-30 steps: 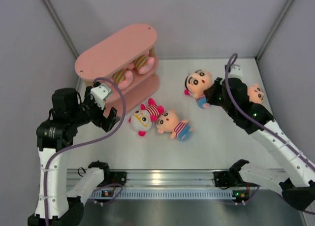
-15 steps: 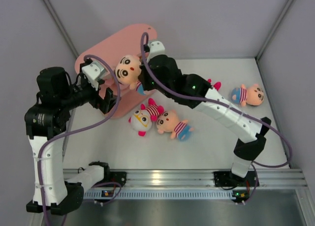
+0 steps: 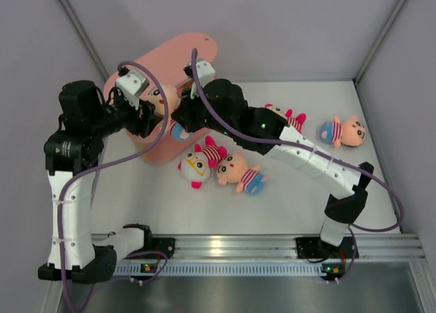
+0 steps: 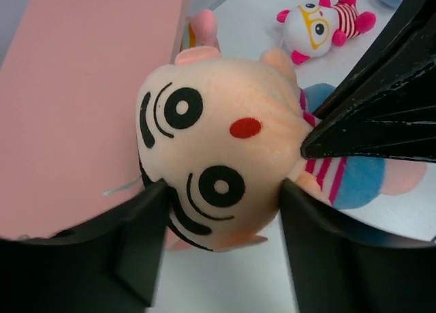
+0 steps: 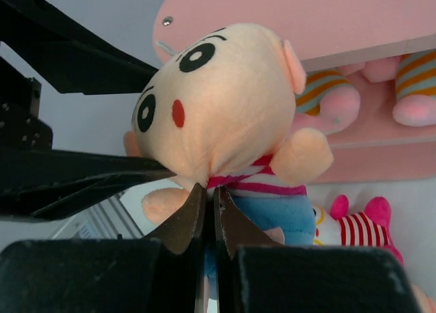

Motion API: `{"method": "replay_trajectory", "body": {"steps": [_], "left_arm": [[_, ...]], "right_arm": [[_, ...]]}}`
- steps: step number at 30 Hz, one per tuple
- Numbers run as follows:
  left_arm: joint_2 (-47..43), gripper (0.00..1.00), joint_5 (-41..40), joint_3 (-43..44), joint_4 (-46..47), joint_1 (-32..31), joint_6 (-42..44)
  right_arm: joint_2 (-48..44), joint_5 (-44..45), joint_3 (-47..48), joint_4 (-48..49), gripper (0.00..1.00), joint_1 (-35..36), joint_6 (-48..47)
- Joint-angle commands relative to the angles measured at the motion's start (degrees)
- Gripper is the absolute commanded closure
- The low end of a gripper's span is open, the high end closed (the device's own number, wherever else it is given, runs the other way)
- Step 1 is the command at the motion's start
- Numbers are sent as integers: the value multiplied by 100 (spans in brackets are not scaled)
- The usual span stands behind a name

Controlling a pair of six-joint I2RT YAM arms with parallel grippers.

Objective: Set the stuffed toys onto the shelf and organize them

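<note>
While two yellow-striped pink toys [image 5: 320, 95] already lie on a board under the top one of the shelf [image 3: 170, 57], most of the job looks undone. Four toys lie on the desk [image 3: 306, 204]. A white-faced doll with glasses [image 3: 194, 166] touches a striped peach doll [image 3: 236, 170] at the centre of the overhead view. A second pink-limbed doll [image 3: 289, 116] sits half hidden behind the right arm at middle right. A far peach doll [image 3: 346, 130] lies well apart at the right edge of the frame. The seventh, the held peach doll [image 5: 225, 101], is in the air just beside the shelf's near end, in the upper left of the overhead view, and is not yet on any board. By my count that is two placed, one on the way and four left, with any tidying of the rows after that.

The right jaws [image 5: 208, 190] are pinched nearly closed on the held peach doll at the neck, where the striped top meets the head. The big head stands beyond the fingertips, and the blue pants lie back toward the wrist. The left jaws [image 4: 223, 187] are spread wide with the doll's head between them, one finger at each side of the face. Whether they press on the plush or only flank it, I cannot tell.
</note>
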Motion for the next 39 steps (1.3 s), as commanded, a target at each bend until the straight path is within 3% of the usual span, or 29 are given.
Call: {"method": "replay_trajectory", "body": {"steps": [1,3,4,5,11,14,15,18,23,29,34,39], "left_arm": [[-42,40,107,-10,649,-19,-248],[-24,67,116,-1,746,-19,-293],[-33,89,151,16,755,-19,-302],[-24,100,186,8,781,-19,-302],[-7,100,-515,-62,1061,-19,-109],[185,100,-973,-80,1370,-19,198],[247,100,-1017,-63,1414,-19,286],[546,100,-1298,174,1598,-10,550],[1161,100,-1414,719,1686,191,700],[1742,100,-150,1335,1556,1289,682],[1935,100,510,1432,958,1895,1236],[1971,100,1862,1510,528,2677,1411]], "right_arm": [[-365,-652,-21,899,100,103,147],[-356,-715,-21,987,100,103,165],[-356,-707,-30,1040,100,103,147],[-348,-715,-47,1136,100,77,138],[-339,-952,-346,1462,100,-370,542],[-391,-979,-442,1471,71,-652,534],[-435,-944,-530,1454,53,-705,412],[-812,-629,-1037,1462,38,-732,262],[-1849,-452,-2539,1866,36,-951,489],[-2579,-294,-3640,2069,36,-1171,683],[-2738,-364,-3897,2016,36,-1294,666],[-2694,-618,-3923,1946,36,-1338,648]]}}
